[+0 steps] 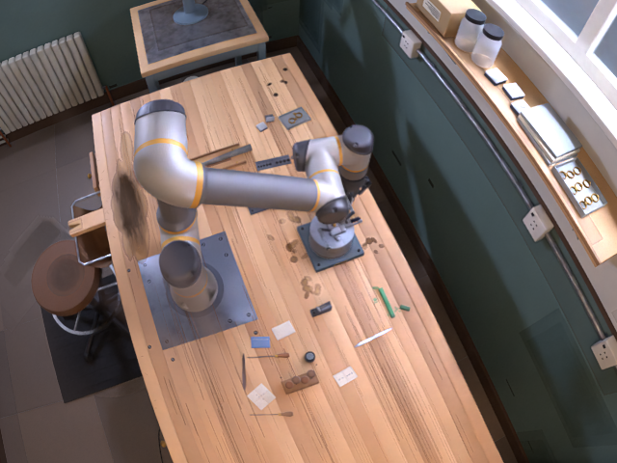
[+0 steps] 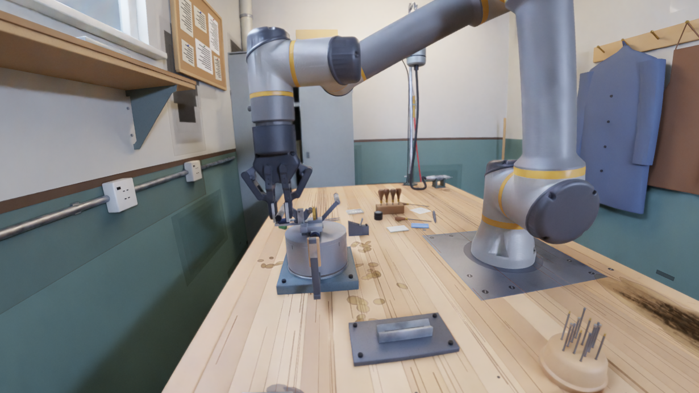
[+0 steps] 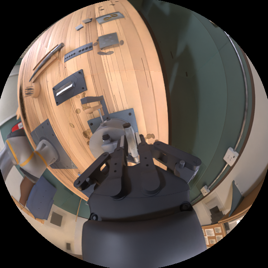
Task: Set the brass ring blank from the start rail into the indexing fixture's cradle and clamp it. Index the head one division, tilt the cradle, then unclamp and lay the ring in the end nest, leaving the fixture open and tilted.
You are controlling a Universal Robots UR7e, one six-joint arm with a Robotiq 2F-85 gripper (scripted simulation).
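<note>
The indexing fixture (image 1: 331, 239) (image 2: 316, 249) (image 3: 110, 140), a grey drum on a dark square base plate, stands near the wall side of the bench, with small levers and a cradle on top and a handle hanging down its front. The start rail (image 2: 404, 329) (image 3: 65, 88) is a steel bar on a dark plate nearer the second side camera, and it carries no ring. A thin steel lever (image 3: 131, 143) on top of the fixture lies between my fingers. The brass ring is not plainly visible among the fixture's top parts. My gripper (image 2: 282, 215) (image 3: 132, 147) points straight down over the wall side of the fixture top, open by a small amount and holding nothing.
A grey tray with two brass rings (image 1: 294, 117) (image 3: 110, 17) lies at the far end of the bench. A wooden block of gravers (image 2: 389, 202), a pin holder (image 2: 577, 359), a green stick (image 1: 386, 302) and small tools are scattered around. The green wall runs close beside the fixture.
</note>
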